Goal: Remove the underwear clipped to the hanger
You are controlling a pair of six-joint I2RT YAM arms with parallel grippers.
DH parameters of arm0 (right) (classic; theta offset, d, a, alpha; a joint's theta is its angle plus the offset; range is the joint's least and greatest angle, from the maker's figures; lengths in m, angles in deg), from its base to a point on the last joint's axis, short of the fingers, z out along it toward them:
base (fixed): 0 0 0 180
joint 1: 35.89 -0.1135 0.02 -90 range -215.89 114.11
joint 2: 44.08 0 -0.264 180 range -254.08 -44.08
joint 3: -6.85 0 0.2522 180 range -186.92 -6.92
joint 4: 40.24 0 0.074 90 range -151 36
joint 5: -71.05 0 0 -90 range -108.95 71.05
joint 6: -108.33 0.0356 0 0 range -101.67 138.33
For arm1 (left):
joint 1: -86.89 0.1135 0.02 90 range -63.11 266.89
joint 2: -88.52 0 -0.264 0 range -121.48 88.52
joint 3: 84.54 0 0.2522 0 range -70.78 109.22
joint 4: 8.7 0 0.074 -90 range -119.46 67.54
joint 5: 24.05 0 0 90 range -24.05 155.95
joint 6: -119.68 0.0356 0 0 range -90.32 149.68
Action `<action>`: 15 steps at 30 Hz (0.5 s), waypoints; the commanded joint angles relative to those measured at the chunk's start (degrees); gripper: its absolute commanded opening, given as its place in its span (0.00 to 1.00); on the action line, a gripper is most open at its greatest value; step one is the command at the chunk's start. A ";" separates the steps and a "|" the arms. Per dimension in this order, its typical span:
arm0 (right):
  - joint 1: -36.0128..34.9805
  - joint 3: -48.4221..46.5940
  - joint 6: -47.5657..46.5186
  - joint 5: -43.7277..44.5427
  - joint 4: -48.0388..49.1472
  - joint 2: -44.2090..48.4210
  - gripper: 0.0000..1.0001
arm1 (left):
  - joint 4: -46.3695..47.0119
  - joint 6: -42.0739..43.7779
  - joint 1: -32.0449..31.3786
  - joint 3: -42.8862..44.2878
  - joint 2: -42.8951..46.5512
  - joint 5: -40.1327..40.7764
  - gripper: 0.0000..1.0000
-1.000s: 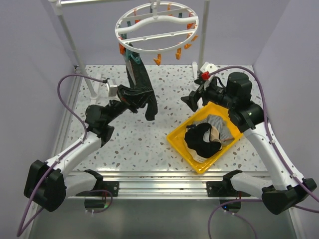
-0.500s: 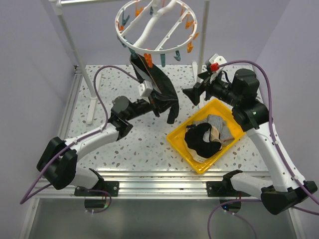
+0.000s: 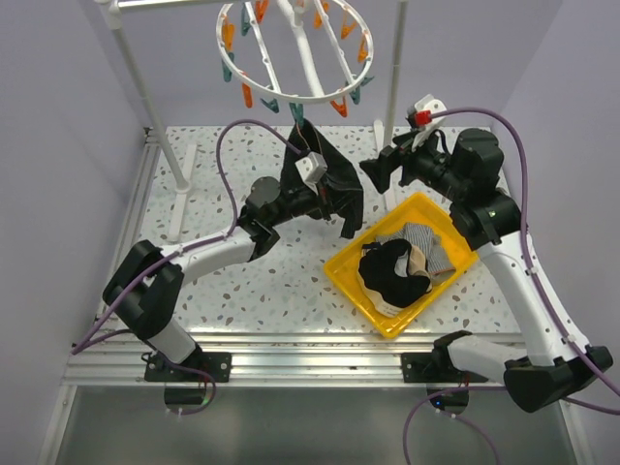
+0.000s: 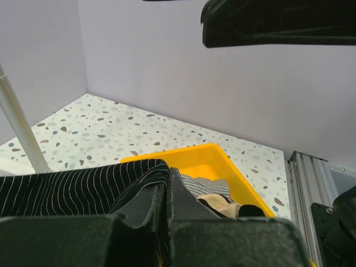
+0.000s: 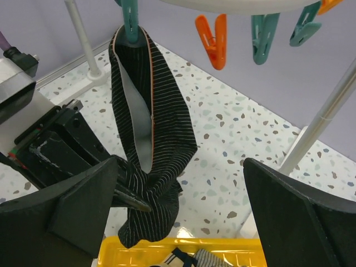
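Note:
The white hanger (image 3: 295, 48) hangs at the top with orange and teal pegs. One black pinstriped underwear (image 3: 325, 174) is still clipped to a teal peg (image 5: 130, 16) and stretches down towards the bin. My left gripper (image 3: 332, 199) is shut on its lower part, which also shows in the left wrist view (image 4: 72, 189) and the right wrist view (image 5: 161, 128). My right gripper (image 3: 383, 170) is open and empty, just right of the garment; its fingers (image 5: 72, 211) frame the right wrist view. Black, beige and grey-striped underwear (image 3: 407, 257) lie in the yellow bin (image 3: 341, 271).
White upright poles stand at the back left (image 3: 145, 97) and back right (image 3: 392, 87), the right one close to my right gripper. The yellow bin also shows just below the garment in the right wrist view (image 5: 183, 253). The purple cables loop over both arms.
My left gripper has swung to the right, dragging the black underwear towards the bin. The hanger ring has turned and tilted. My right gripper has lifted slightly.

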 commanded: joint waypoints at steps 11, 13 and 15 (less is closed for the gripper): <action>1.86 -2.84 0.21 -2.64 1.72 -4.24 0.98 | 1.50 2.32 -0.71 1.72 -1.35 -0.16 0.00; 1.86 -3.37 0.30 -3.78 1.63 -4.95 0.99 | 1.85 2.14 -0.80 1.63 -1.62 -0.42 0.00; 1.95 -3.90 0.30 -4.57 1.71 -6.09 0.99 | 2.11 2.14 -0.80 1.63 -1.97 -0.34 0.00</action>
